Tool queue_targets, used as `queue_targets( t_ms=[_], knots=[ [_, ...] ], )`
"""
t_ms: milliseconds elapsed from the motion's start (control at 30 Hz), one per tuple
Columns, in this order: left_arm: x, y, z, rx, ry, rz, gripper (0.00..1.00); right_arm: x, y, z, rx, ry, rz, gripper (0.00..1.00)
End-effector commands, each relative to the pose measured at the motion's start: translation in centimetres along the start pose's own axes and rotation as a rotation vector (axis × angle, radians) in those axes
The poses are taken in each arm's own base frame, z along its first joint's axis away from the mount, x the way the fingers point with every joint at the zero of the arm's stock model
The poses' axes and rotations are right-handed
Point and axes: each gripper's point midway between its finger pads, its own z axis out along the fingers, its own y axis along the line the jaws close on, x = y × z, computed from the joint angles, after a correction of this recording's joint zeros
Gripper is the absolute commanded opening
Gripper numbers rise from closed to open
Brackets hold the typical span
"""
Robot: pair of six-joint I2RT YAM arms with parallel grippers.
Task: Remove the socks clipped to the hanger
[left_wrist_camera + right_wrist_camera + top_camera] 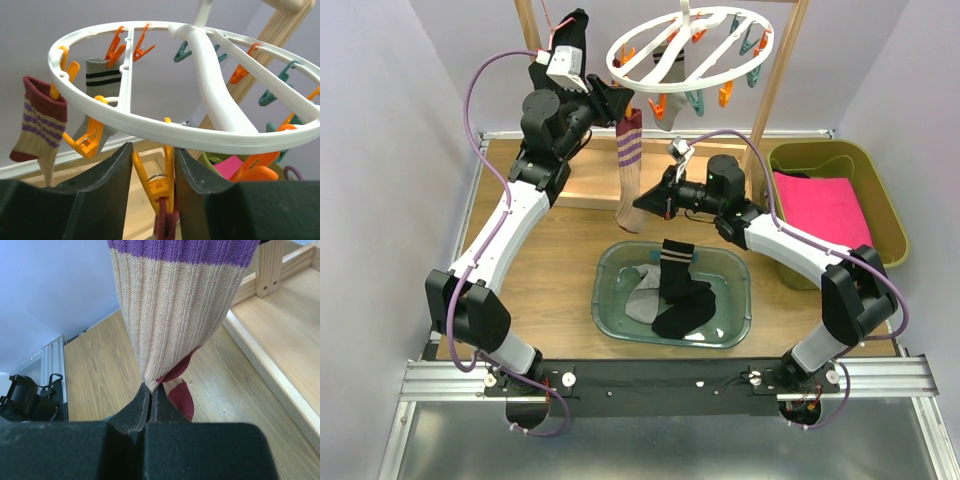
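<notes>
Right wrist: striped sock (175,315) inside right tool (151,391)

**Top view.** Your two arms reach away from the near edge of the table (560,300). The hanger (218,105) hangs over the far side, between two upright posts (782,90). Your left gripper (152,170) sits just under its left rim, with a peg (159,187) between the fingers, touching both. The striped sock (628,180) hangs below that peg. Your right gripper (151,397), lower down, pinches the sock's bottom end.

**Left wrist view.** Two hung socks (102,80) dangle from pegs at the rim's left.

**Mid-table.** The basin (610,300) stands nearer you than the striped sock and holds loose socks (682,300), one draped over its far rim. The side bin (880,190) lies at your right, with a folded cloth (825,205) in it.
</notes>
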Motion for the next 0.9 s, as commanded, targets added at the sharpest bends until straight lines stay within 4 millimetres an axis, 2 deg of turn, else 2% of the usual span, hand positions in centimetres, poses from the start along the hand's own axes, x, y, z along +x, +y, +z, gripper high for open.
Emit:
queue_targets(
  t_ms=[0,100,133,233,267,300,367,400,433,467,533,567,667,700,833,867],
  knots=[
    [-1.1,-1.4,0.6,0.021,-0.028,-0.001,0.43,0.0,0.7,-0.6,-0.017,0.009,-0.012,0.01],
    [-0.9,-1.4,0.7,0.012,-0.027,0.006,0.36,0.1,0.9,-0.7,-0.018,0.011,-0.012,0.01],
    [-1.0,-1.5,0.7,0.012,-0.028,0.006,0.26,0.0,0.9,-0.8,-0.018,0.01,-0.011,0.01],
    [-1.5,-1.7,0.6,0.011,-0.037,0.016,0.08,0.2,1.0,-1.3,-0.001,0.019,-0.001,0.01],
    [-1.5,-1.7,0.7,0.01,-0.038,0.02,0.05,0.4,0.8,-1.5,0.015,0.023,0.004,0.01],
    [-1.6,-1.7,0.6,0.001,-0.042,0.03,0.02,1.3,0.7,-1.8,0.031,0.049,0.025,0.01],
    [-1.9,-2.0,0.4,-0.003,-0.049,0.046,0.0,1.6,0.9,-2.7,0.058,0.056,0.035,0.01],
    [-1.8,-2.3,0.3,-0.007,-0.05,0.05,0.0,3.1,0.8,-3.3,0.076,0.092,0.064,0.01],
    [-2.2,-2.6,0.1,-0.004,-0.057,0.071,0.0,3.6,0.9,-3.8,0.086,0.103,0.078,0.01],
    [-2.1,-2.7,0.0,-0.008,-0.055,0.079,0.0,2.9,1.6,-4.7,0.094,0.086,0.072,0.01],
    [-2.2,-3.3,-0.3,-0.015,-0.06,0.104,0.0,4.3,2.2,-6.0,0.108,0.121,0.106,0.01],
    [-2.3,-3.5,-0.5,-0.018,-0.061,0.115,0.0,3.7,3.0,-6.8,0.108,0.111,0.098,0.01],
    [-2.4,-4.1,-1.2,-0.028,-0.07,0.144,0.0,4.9,4.1,-8.8,0.133,0.158,0.134,0.01],
    [-2.2,-3.9,-1.3,-0.043,-0.07,0.148,0.0,4.7,4.8,-10.0,0.14,0.16,0.137,0.01],
    [-3.2,-5.3,-2.5,-0.047,-0.093,0.189,0.0,6.2,5.2,-12.6,0.223,0.192,0.176,0.01],
    [-3.1,-5.9,-2.6,-0.034,-0.092,0.192,0.0,7.1,5.1,-13.1,0.242,0.212,0.192,0.01]
  ],
)
